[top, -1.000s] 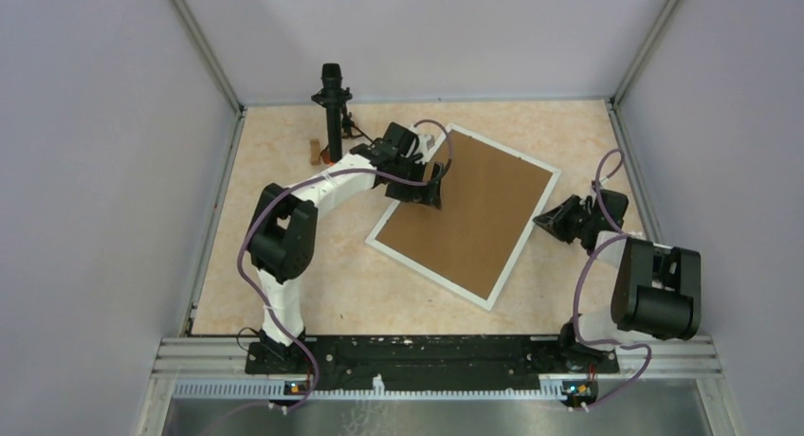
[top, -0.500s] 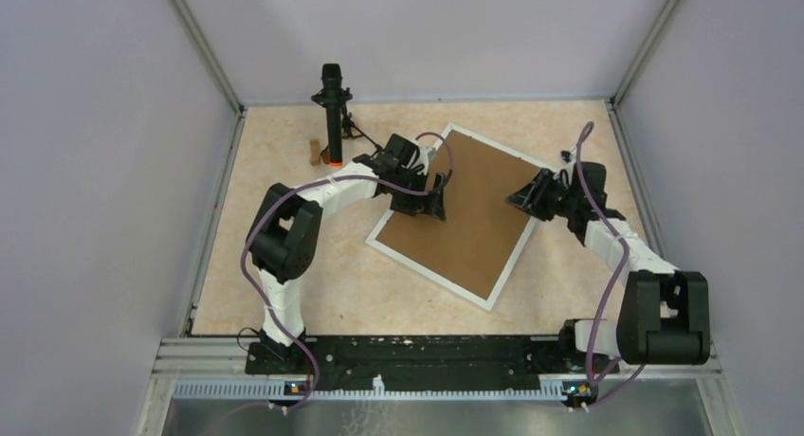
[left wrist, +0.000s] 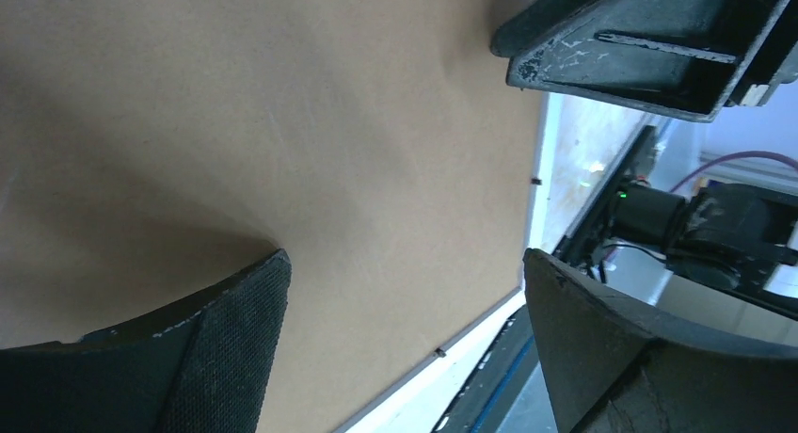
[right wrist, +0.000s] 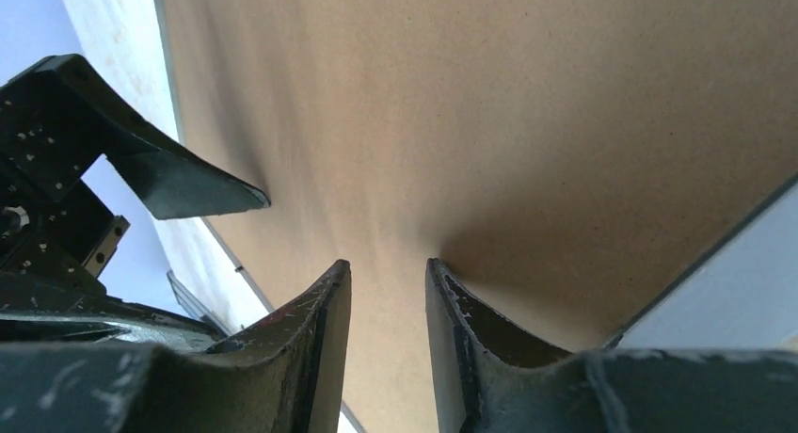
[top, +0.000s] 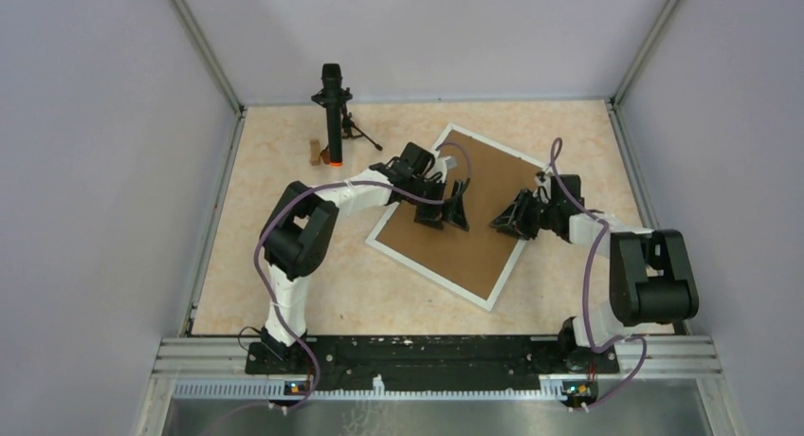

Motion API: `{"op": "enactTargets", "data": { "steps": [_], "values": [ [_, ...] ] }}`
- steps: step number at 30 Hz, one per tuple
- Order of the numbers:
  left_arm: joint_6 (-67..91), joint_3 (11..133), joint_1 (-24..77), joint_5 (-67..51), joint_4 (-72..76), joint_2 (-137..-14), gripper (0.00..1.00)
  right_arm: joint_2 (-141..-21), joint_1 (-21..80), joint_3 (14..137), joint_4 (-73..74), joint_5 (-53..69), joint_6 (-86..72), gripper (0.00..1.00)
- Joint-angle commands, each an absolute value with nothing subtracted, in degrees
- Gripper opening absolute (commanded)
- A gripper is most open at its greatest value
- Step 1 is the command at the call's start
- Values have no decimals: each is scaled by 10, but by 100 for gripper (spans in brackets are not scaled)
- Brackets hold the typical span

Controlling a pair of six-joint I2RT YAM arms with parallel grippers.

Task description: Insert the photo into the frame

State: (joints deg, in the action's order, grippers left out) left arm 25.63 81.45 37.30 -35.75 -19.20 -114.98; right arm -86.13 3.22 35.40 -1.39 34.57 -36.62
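The white frame (top: 427,276) lies tilted on the table with a plain brown cardboard sheet (top: 479,251) filling it. The photo is hidden or out of view. My left gripper (top: 447,215) is open and empty, tips a little above the sheet's left part. The left wrist view shows the left gripper (left wrist: 405,264) with its jaws wide over the brown sheet (left wrist: 282,122), the white rail (left wrist: 544,188) beyond. My right gripper (top: 504,220) is over the sheet's right part, facing the left one. In the right wrist view the right gripper (right wrist: 388,264) has its jaws a narrow gap apart, nothing between them, close above the sheet (right wrist: 518,122).
A black tripod stand (top: 332,104) and a small wooden block (top: 315,152) stand at the back left. Grey walls close in the table on three sides. The arms' metal base rail (top: 427,355) runs along the near edge.
My right arm has swung in from beside the frame's right edge onto the brown sheet. My left gripper has moved right, further onto the sheet. The two grippers are now close together.
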Motion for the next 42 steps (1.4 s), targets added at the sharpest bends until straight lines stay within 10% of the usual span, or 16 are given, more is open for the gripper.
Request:
{"op": "enactTargets", "data": {
  "steps": [1, 10, 17, 42],
  "values": [
    [285, 835, 385, -402, -139, -1176, 96, -829, 20, 413, 99, 305, -320, 35],
    [327, 789, 387, -369, -130, -1199, 93, -782, -52, 490, 308, 312, -259, 26],
    [330, 735, 371, -374, -117, -1198, 93, -836, -98, 517, 329, 317, -218, 53],
    [328, 724, 370, -395, -111, -1208, 93, -927, -76, 528, 269, 334, -235, 41]
  ]
}}
